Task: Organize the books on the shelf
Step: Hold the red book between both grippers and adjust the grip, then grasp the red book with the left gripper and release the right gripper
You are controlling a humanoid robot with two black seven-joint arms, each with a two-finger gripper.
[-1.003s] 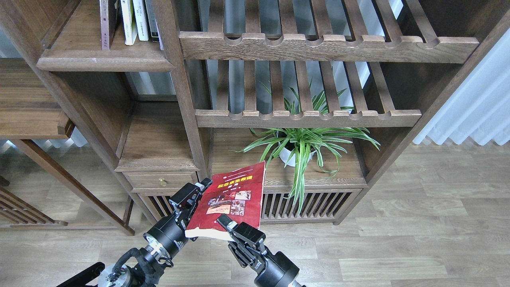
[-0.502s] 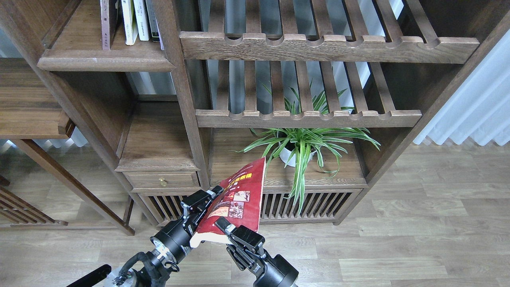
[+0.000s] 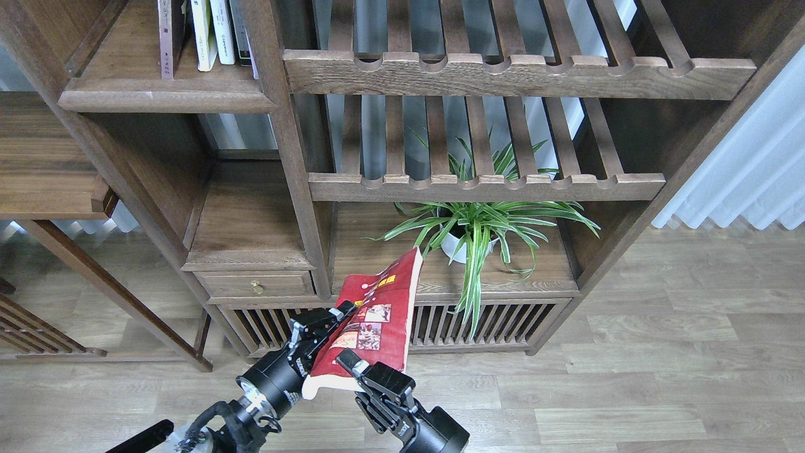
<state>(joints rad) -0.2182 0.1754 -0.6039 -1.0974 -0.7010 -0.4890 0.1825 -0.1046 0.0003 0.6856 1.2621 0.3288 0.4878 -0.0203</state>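
A red paperback book [image 3: 377,314] with a yellow title and photos is held low in the middle of the head view. It is tilted steeply, its cover facing left, its far corner pointing up toward the plant. My left gripper [image 3: 327,321] is shut on its left edge. My right gripper [image 3: 352,366] is shut on its near bottom edge. The shelf [image 3: 126,94], a solid dark plank with a rounded front edge, is at the upper left, well above both grippers. The maroon and yellow-green paperbacks are upright on the shelf.
Thin upright books [image 3: 210,31] stand near the front edge of the shelf. Slatted racks [image 3: 503,72] fill the upper right. A potted spider plant [image 3: 478,229] stands just beyond the book. A drawer with a brass knob [image 3: 256,287] is to the left.
The red book is still held at a steep tilt, only slightly more curled. My left gripper has moved right and slightly down with it. My right gripper has barely moved.
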